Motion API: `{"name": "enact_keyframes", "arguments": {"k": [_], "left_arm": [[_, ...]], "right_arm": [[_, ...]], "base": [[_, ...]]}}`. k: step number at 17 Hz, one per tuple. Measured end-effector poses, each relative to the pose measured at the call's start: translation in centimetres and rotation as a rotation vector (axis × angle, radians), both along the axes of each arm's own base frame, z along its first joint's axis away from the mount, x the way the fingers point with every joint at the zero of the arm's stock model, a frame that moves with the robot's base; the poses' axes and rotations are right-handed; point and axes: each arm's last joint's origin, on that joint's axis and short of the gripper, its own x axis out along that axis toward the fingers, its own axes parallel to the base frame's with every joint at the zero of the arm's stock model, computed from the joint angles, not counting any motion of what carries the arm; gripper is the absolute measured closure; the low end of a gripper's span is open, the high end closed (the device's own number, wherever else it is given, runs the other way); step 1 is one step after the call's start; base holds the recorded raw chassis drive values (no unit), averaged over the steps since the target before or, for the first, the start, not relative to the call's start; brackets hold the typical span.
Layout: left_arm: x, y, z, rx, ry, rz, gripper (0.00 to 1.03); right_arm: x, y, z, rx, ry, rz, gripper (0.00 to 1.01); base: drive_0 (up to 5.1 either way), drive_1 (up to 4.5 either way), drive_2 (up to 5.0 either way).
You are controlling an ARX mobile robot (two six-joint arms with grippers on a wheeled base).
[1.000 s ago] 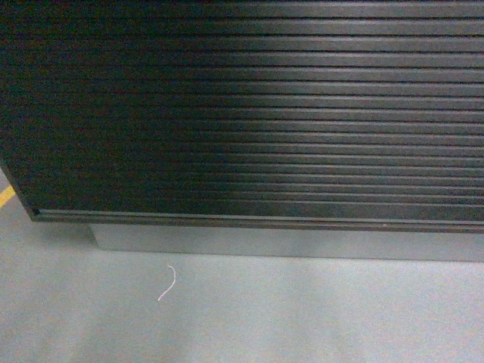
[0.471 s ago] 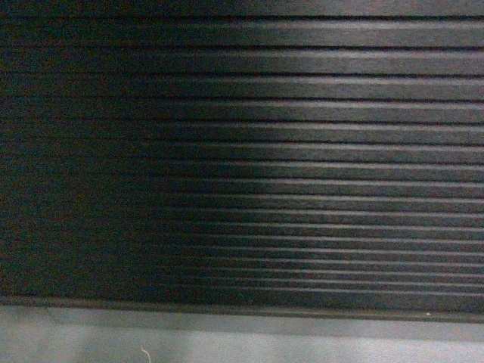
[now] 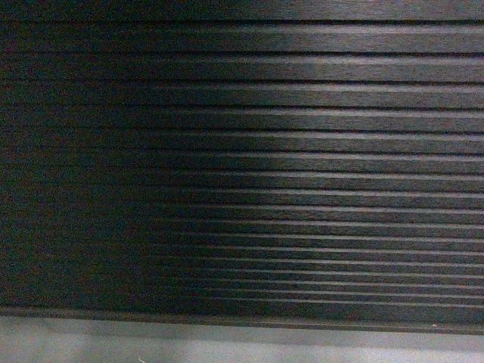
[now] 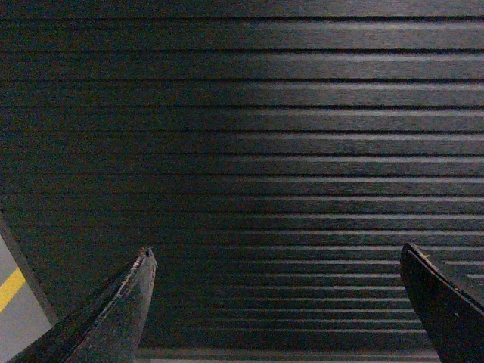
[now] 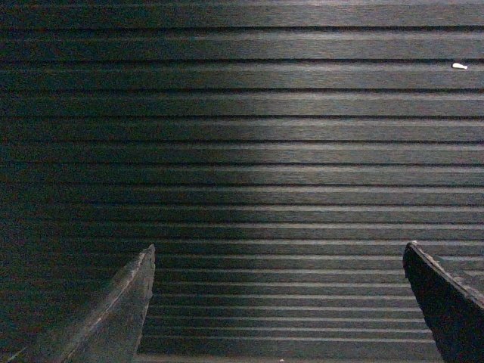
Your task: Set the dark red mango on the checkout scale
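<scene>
Mango and scale are out of every view; only the checkout (image 3: 242, 151) shows, its dark ribbed front filling my head camera, with a strip of grey base (image 3: 227, 344) along the bottom edge. At far left in my left wrist view, a patch of grey floor (image 4: 15, 302) with a yellow line (image 4: 10, 289) shows past the counter's corner. My left gripper (image 4: 278, 302) faces the ribs, fingers (image 4: 121, 310) spread wide with nothing between them. My right gripper (image 5: 280, 302) does likewise, its fingers (image 5: 121, 310) far apart and empty before the same horizontal slats. A small white speck (image 5: 459, 66) sits on one rib at the upper right of my right wrist view.
</scene>
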Motion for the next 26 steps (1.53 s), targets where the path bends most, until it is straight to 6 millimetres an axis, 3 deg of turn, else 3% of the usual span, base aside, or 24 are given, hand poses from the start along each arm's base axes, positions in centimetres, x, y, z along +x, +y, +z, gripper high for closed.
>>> {"name": "enact_keyframes", "arguments": {"k": [26], "left_arm": [[0.0, 0.0, 0.0, 0.0, 0.0, 0.0, 0.05]], "right_arm": [[0.0, 0.0, -0.01, 0.001, 0.001, 0.0, 0.03]], "base": [[0.0, 0.0, 0.0]]}}
